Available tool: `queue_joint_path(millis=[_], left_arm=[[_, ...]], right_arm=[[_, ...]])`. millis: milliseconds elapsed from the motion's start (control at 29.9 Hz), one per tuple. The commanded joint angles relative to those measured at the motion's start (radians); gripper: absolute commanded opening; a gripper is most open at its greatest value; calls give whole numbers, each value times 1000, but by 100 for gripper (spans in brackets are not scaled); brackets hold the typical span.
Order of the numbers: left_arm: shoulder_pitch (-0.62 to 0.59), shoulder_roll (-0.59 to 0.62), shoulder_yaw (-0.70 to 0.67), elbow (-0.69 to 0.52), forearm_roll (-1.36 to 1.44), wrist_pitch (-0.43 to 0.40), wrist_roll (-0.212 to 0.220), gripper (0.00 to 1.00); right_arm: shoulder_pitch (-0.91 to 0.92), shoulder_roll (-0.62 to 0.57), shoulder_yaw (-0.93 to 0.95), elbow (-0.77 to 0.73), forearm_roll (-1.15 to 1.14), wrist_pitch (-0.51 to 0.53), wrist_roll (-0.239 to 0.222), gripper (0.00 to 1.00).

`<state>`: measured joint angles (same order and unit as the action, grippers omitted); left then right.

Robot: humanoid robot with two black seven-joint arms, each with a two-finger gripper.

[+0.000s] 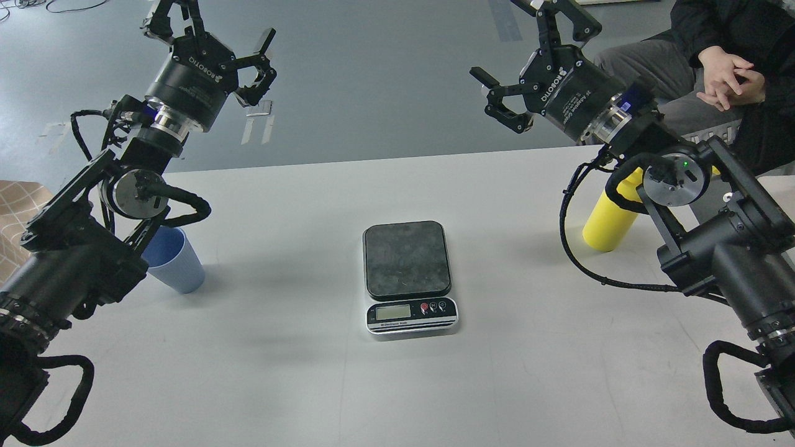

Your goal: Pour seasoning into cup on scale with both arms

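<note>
Two black arms are hanging over the white table (279,372) here, one coming in from each side, and neither is holding anything. The left gripper (214,46) is sitting high near the table's far edge with its fingers spread wide apart, the white ROBOTIQ lettering showing on its body. The right gripper (522,74) is mirroring it on the other side, fingers likewise splayed open and pointing in toward the middle. Dead centre on the table, the kitchen scale (410,276) is lying flat, its dark grey platform bare, its silver front panel with the small LCD display and buttons facing the near edge. Over on the left, the blue-grey cup (177,264) is standing on the table, well apart from the scale and partly tucked behind the left arm's lower joints, its mouth looking tilted toward the camera. Over on the right, the yellow squeeze bottle (608,220) is standing upright on the table, also well apart from the scale; the right arm and its black cable are crossing in front of it, hiding its top, so the nozzle cannot be seen. Beyond the table's far right corner, a seated person in dark clothing is keeping clasped hands (726,77) on the lap.
</note>
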<state>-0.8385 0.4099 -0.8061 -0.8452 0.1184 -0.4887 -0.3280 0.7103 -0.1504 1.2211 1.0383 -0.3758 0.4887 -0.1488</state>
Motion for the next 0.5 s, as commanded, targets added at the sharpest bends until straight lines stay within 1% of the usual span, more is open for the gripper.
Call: queue_joint_path(millis=[0,468], left_arm=[[1,-2,-10,0,0,0,0,98],[1,-2,-11,0,0,0,0,98]], right_arm=[[0,0,0,0,0,0,0,100],[0,0,0,5,0,0,0,100]])
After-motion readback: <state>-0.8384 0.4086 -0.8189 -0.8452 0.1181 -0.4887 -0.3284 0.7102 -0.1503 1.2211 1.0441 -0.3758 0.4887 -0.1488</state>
